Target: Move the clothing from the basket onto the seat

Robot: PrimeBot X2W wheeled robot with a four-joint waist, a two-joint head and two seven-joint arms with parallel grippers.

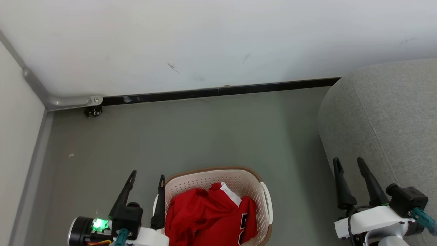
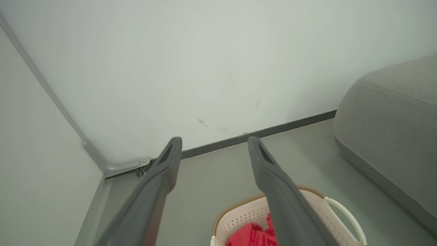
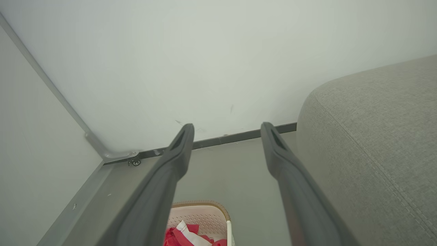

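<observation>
Red clothing with white trim lies heaped in the cream basket on the floor at the bottom middle of the head view. The grey seat fills the right side. My left gripper stands open just left of the basket's rim, holding nothing. My right gripper is open over the seat's near edge, also with nothing in it. In the left wrist view the basket and clothing sit low between the fingers. The right wrist view shows the basket, clothing and seat.
A white wall with a dark baseboard closes the far side. A pale panel with a grey metal frame and a small caster stands at the left. Grey floor lies between basket and wall.
</observation>
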